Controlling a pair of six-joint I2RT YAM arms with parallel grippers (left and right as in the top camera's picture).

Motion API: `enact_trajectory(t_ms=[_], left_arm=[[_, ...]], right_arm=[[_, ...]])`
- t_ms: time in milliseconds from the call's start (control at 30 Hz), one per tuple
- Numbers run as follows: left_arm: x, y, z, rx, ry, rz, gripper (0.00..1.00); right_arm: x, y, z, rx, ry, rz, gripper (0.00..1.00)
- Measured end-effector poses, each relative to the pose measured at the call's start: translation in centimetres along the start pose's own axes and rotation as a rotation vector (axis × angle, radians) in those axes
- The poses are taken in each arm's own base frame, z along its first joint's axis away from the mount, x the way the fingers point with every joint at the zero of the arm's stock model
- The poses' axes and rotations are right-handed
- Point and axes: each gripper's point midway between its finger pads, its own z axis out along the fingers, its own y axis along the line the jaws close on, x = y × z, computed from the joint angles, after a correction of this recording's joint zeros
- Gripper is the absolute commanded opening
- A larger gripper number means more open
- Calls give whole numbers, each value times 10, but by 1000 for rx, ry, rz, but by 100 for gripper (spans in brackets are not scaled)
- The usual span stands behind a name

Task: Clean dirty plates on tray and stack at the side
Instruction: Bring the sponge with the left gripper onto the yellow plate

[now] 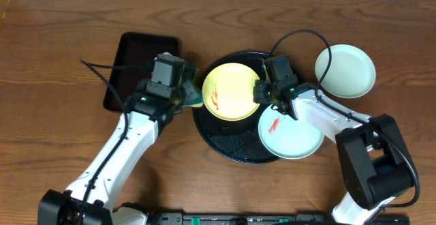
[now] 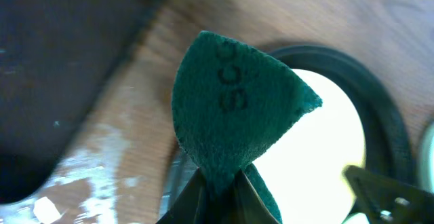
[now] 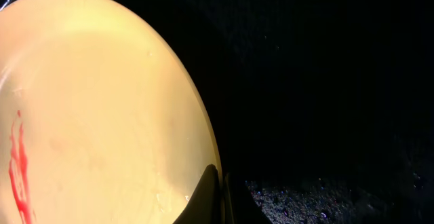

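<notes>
The yellow plate point(image 1: 231, 92) lies in the upper left part of the round black tray point(image 1: 228, 150), with a red-orange smear point(image 1: 212, 97) on its left half. My right gripper point(image 3: 220, 190) is pinched tight on that plate's right rim. In the right wrist view one fingertip lies over the plate's edge and the other over the tray's dark textured base, with the rim between them. My left gripper point(image 2: 220, 183) is clamped on a green scouring pad point(image 2: 237, 108), which fans out above the jaws. It hangs just beside the yellow plate's left edge, and I cannot tell whether it touches the plate.

The blue-green plate point(image 1: 293, 133), with a small red smear, sits at the tray's lower right with its outer edge over the rim, partly covered by my right arm. A third, pale plate point(image 1: 345, 70) lies off the tray on the table point(image 1: 68, 20), to the upper right. The rectangular black tray point(image 1: 133, 61) is at the upper left, partly hidden behind my left arm. From overhead my wrists hide both sets of fingers. The left wrist view is blurred, but the pad's printed letters "SCO" can be read.
</notes>
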Motion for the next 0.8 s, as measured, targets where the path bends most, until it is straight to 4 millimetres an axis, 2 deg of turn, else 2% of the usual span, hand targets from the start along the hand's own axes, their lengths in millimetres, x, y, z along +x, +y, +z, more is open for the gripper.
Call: enact_trajectory(t_ms=[100,200,567,667,800], left_arm=[[3,-16,5,45,-6,2,8],[9,-34,18,86,-6,1,8],[50,-91,92,229,19,-33,8],[62,-92,105,227,39,-37,8],[71,-77,116,159,55,-39,8]], right_arm=[[2,-1,0,4,8,0,1],[4,-2,0,8,17,1,1],[6,-3,0,11,23,1,1],[7,-3,0,13,27,1,1],[8,-4,0,16,33,1,1]])
